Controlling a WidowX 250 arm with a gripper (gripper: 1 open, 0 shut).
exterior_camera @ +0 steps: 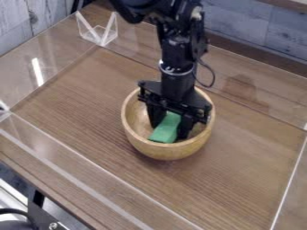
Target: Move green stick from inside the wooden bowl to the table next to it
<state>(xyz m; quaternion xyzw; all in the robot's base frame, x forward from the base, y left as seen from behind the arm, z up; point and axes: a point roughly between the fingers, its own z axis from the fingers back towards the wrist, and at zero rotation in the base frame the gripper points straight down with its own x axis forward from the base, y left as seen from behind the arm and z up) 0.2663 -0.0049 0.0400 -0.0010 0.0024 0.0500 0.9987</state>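
The wooden bowl sits near the middle of the table. Inside it lies the green stick, its upper end tilted up between the black fingers. My gripper reaches straight down into the bowl and is shut on the stick's upper part. The stick's lower end still rests within the bowl, below the rim.
Clear acrylic walls ring the tabletop, one along the left and front, another at the right edge. A clear triangular bracket stands at the back left. Bare tabletop lies to the left and right of the bowl.
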